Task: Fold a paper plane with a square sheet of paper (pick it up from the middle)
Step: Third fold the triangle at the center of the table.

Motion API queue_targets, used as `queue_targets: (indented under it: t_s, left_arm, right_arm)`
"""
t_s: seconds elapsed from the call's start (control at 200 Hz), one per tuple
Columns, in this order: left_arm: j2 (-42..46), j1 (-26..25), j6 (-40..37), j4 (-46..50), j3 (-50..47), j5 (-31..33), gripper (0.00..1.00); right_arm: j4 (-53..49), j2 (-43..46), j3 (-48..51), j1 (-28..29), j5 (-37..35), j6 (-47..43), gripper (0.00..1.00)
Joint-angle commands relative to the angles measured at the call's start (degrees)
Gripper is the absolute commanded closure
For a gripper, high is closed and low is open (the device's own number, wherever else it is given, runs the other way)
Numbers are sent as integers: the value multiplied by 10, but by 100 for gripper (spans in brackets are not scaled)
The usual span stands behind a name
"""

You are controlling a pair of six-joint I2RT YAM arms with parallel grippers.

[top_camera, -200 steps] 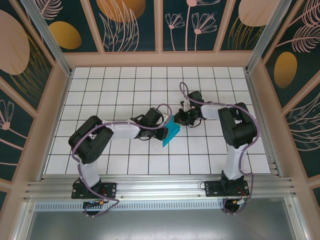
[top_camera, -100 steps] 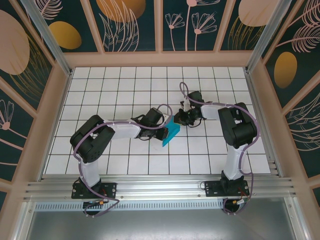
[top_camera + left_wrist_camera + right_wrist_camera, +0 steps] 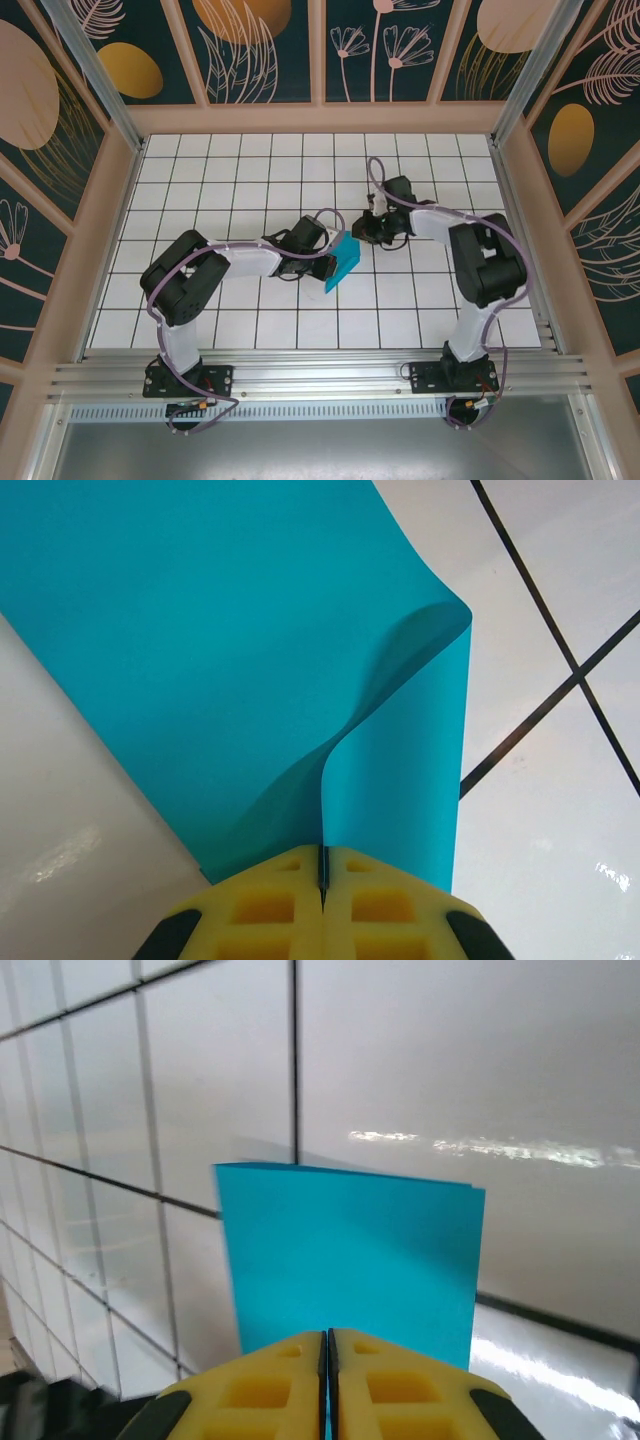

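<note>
Two arms reach inward over the white tiled table (image 3: 200, 300), which spans the middle of the top view. The left arm (image 3: 250, 262) stretches from the lower left towards the centre. The right arm (image 3: 480, 265) rises at the lower right and bends back leftward to meet it.

Between their tips, just right of centre in the top view, sits the sheet of paper (image 3: 342, 262). It is teal-blue and folded over on itself, so it shows as a narrow slanted strip running from upper right to lower left.

In the left wrist view the sheet of paper (image 3: 200, 660) covers the upper left and centre. One layer curls up and over at the upper right of the frame, and the two layers run down together to the bottom edge. White tile with dark grid lines lies to the right.

In the right wrist view the sheet of paper (image 3: 350, 1260) stands as an upright rectangle in the centre, with gridded tiles behind it.

The left gripper (image 3: 322, 875) is closed tight, its yellow pads pinching the gathered layers at bottom centre. The right gripper (image 3: 328, 1355) has its pads pressed together too. The sheet's lower edge is hidden behind them, so I cannot tell whether paper is caught between. From above, the right gripper (image 3: 361, 230) sits just beside the sheet's upper right corner.
</note>
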State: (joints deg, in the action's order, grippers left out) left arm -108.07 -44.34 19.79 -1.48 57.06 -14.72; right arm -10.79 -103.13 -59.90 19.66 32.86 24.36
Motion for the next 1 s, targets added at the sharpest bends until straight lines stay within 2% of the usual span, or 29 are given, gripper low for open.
queue_targets:
  t_s: [0.0,0.08,0.155,0.3,0.54,0.996]
  left_arm:
    - [-18,4,6,6,-4,7,98]
    - [-18,4,5,6,-3,6,98]
    - [-17,4,6,6,-2,5,98]
    - [-18,4,4,9,0,6,98]
    - [-19,4,2,12,3,5,98]
    - [-22,4,-4,20,9,6,98]
  right_arm:
    - [33,60,44,-4,25,16,91]
    - [59,79,82,2,57,37,96]
    - [110,95,129,15,85,70,97]
    - [145,106,169,41,84,101,98]
    - [169,71,171,77,82,118,98]
    - [156,20,181,72,59,97,98]
